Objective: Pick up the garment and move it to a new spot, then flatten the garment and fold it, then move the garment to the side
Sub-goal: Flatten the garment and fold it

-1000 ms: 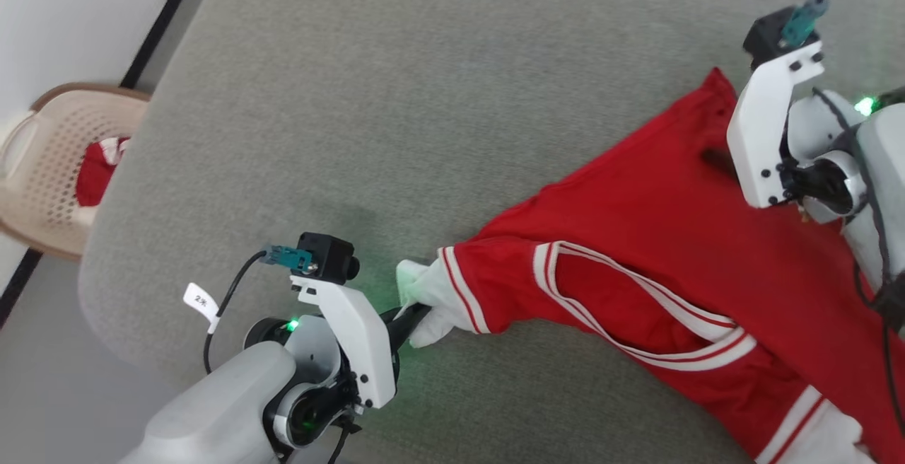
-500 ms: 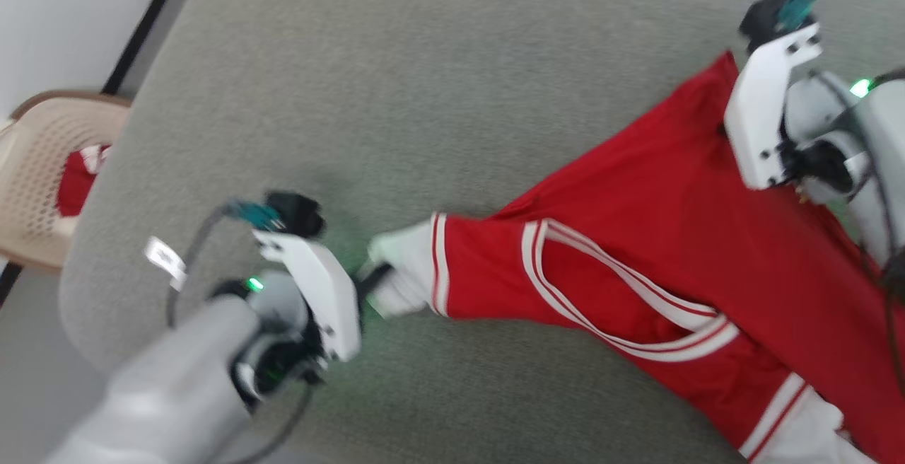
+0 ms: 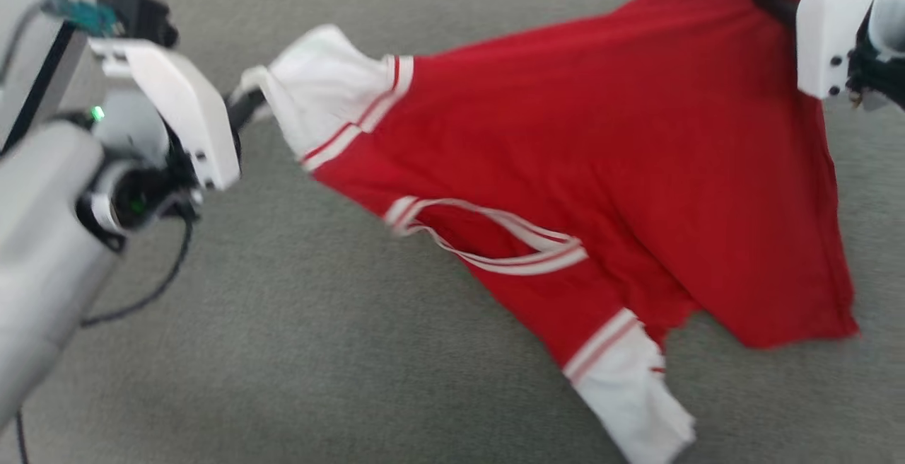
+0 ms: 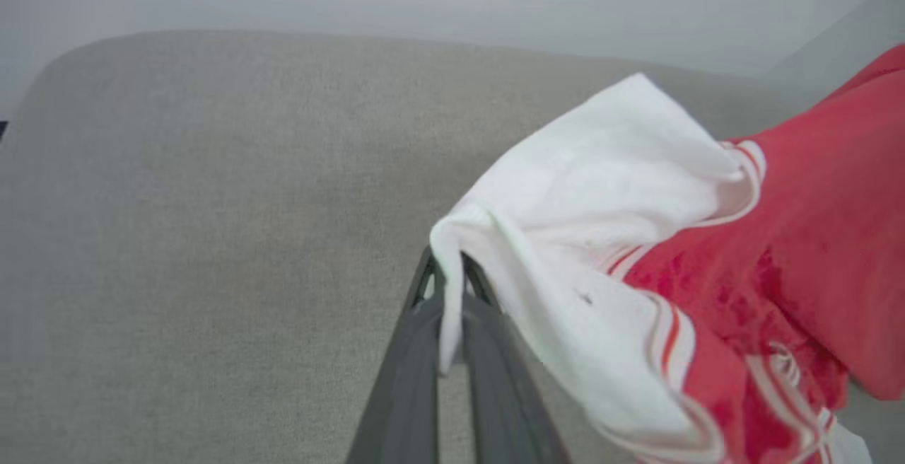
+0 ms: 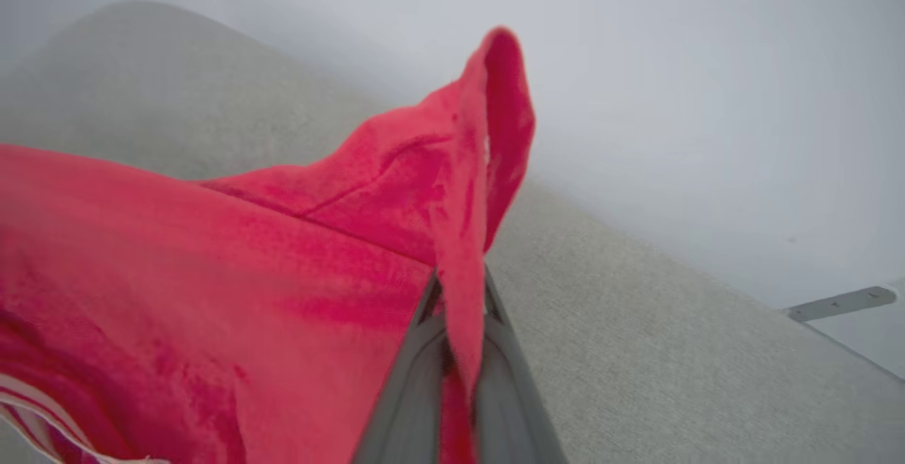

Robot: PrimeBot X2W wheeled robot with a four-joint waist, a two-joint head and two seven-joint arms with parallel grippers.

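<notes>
The garment (image 3: 601, 138), a red jersey with white sleeve ends and striped trim, hangs stretched in the air above the grey cushion (image 3: 283, 322). My left gripper (image 3: 247, 100) is shut on the white sleeve end (image 4: 565, 238) at the upper left. At the upper right my right gripper (image 3: 767, 1) is shut on a red edge of the garment (image 5: 452, 238). The second white sleeve (image 3: 629, 386) droops down toward the cushion. The lettering is hidden.
The grey cushion (image 4: 212, 202) spreads wide under and around the cloth, with its rounded far edge against a pale wall (image 5: 707, 61). A thin grey strip (image 5: 834, 303) shows beyond the cushion's edge in the right wrist view.
Both grippers have risen with the garment, which now hangs spread between them instead of lying on the cushion. The right gripper has shut on the red edge. The head view has shifted.
</notes>
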